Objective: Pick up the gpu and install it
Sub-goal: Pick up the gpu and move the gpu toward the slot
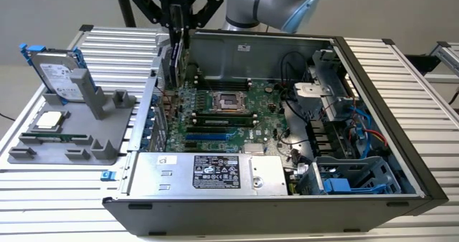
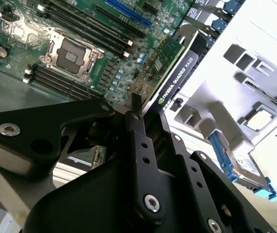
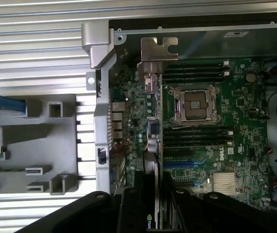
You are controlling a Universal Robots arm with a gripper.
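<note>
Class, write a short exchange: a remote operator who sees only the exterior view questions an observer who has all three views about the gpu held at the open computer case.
Operator: In the exterior view the gpu is just a dark upright strip. Is it clamped?
Observer: Yes. In the second wrist view the gripper is shut on its near end, pinching both faces.
Operator: Which way does it face?
Observer: In that view its green board face is on the side of the processor socket, and its black shroud is on the side of the grey parts holder.
</note>
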